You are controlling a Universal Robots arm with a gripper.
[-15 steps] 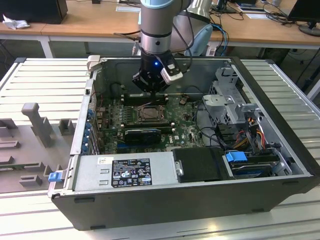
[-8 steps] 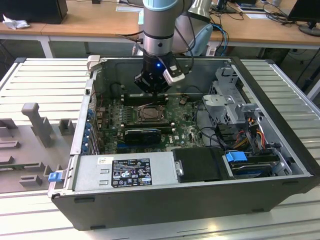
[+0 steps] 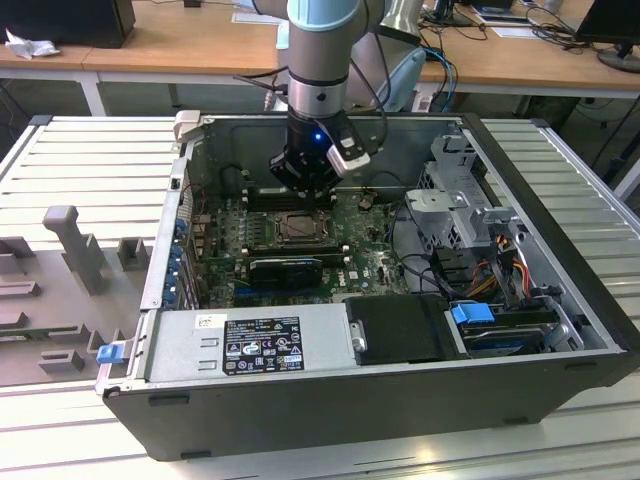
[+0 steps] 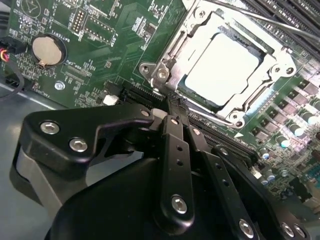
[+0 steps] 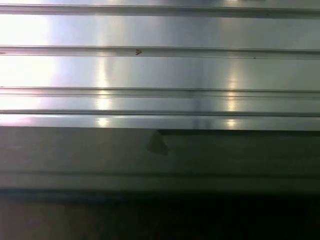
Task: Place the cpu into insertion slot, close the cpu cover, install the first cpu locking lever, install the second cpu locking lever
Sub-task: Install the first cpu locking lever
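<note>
I can't make out any writing on the white-and-black label [image 3: 262, 345] on the power supply. My pincer [image 4: 172, 111] is clenched with nothing between its fingers, its tip just beside the cpu cover [image 4: 272, 70]. That cover lies down over the insertion slot [image 3: 298, 227], framing the seated cpu [image 4: 222, 67] on the green motherboard [image 4: 100, 45].

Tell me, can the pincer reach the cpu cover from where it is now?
Probably yes. The pincer hangs just beside the cpu cover, which lies closed around the cpu, and nothing stands between them in the second wrist view.
</note>
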